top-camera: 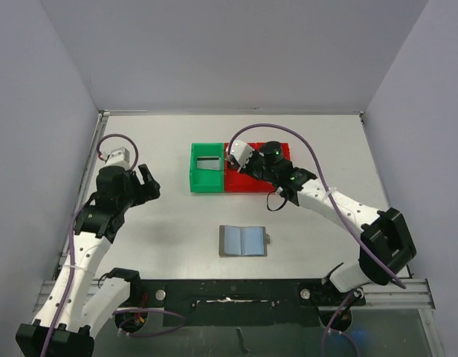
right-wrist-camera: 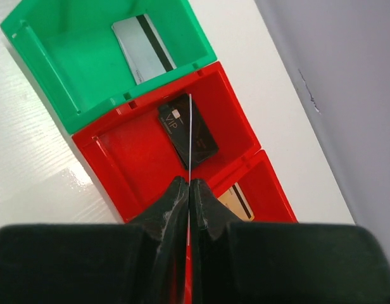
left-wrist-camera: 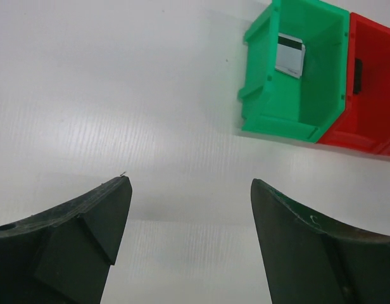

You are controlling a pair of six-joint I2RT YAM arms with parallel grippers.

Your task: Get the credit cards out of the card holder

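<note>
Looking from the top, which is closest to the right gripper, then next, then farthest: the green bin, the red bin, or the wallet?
1. red bin: right under the right gripper.
2. green bin: next door, toward the left arm.
3. wallet: farthest, lying open, well apart from both bins.

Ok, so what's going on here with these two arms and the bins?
The right hand is shut on a thin card, held edge-on above the red bin, where a black card lies. A silver card sits in the green bin. The card holder lies open on the table near the arm bases. The left hand is open and empty, left of the bins.
</note>
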